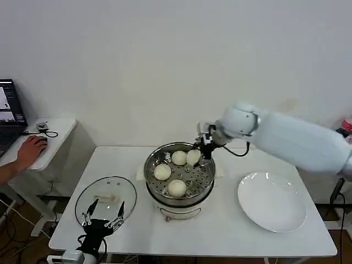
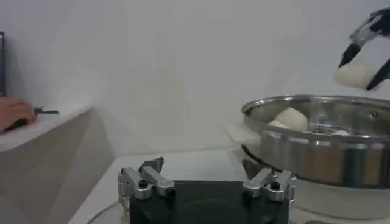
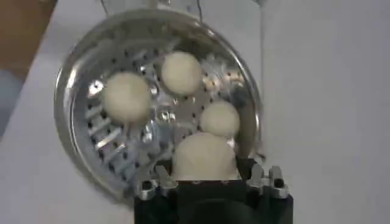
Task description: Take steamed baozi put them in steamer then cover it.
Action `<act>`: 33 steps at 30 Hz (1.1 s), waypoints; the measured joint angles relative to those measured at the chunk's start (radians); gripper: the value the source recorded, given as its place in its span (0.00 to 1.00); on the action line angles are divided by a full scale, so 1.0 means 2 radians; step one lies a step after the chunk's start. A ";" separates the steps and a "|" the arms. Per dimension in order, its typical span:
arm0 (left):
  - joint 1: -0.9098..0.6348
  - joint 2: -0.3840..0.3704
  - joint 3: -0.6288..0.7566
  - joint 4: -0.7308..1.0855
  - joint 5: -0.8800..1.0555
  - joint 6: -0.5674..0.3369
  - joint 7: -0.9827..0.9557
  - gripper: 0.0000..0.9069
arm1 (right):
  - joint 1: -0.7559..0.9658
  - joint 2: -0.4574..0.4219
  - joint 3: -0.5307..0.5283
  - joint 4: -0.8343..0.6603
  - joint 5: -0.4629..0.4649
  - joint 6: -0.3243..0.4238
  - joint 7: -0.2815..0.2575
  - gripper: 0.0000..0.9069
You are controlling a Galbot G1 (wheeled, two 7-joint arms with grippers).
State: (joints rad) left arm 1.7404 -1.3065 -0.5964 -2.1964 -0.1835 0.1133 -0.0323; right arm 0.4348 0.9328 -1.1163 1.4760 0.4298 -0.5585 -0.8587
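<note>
The steamer (image 1: 179, 177) stands mid-table with three steamed baozi on its perforated tray (image 1: 179, 158) (image 1: 162, 172) (image 1: 176, 188). My right gripper (image 1: 198, 155) hangs over the pot's far right rim, shut on a fourth baozi (image 1: 193, 157). In the right wrist view that baozi (image 3: 204, 157) sits between the fingers of the right gripper (image 3: 206, 169), well above the tray (image 3: 122, 143). My left gripper (image 1: 103, 214) is open with nothing in it, hovering over the glass lid (image 1: 105, 195) at the front left. In the left wrist view the left gripper (image 2: 207, 173) has the steamer (image 2: 317, 149) beyond it.
A bare white plate (image 1: 272, 201) lies to the right of the steamer. A side table on the far left holds a laptop (image 1: 10, 113), and a person's hand (image 1: 30, 149) rests there. The wall stands close behind the table.
</note>
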 measured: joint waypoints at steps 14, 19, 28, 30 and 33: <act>-0.001 0.001 -0.001 0.002 -0.002 -0.001 0.000 1.00 | -0.025 0.039 -0.014 -0.052 -0.016 -0.015 0.006 0.79; -0.001 0.001 -0.001 0.002 -0.002 -0.001 0.000 1.00 | -0.032 0.041 -0.016 -0.056 -0.021 -0.017 0.006 0.79; 0.001 0.000 -0.001 0.002 -0.002 -0.001 0.000 1.00 | -0.035 0.041 -0.020 -0.056 -0.029 -0.020 0.002 0.79; 0.001 0.000 -0.001 0.002 -0.002 -0.001 0.000 1.00 | -0.035 0.042 -0.020 -0.057 -0.031 -0.019 0.002 1.00; 0.001 0.000 -0.001 0.002 -0.002 -0.001 0.000 1.00 | -0.036 0.041 -0.020 -0.058 -0.033 -0.018 0.002 1.00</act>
State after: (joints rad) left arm 1.7428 -1.3065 -0.5989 -2.1922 -0.1870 0.1108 -0.0320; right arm 0.3630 1.0156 -1.1567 1.3604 0.3639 -0.5950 -0.8546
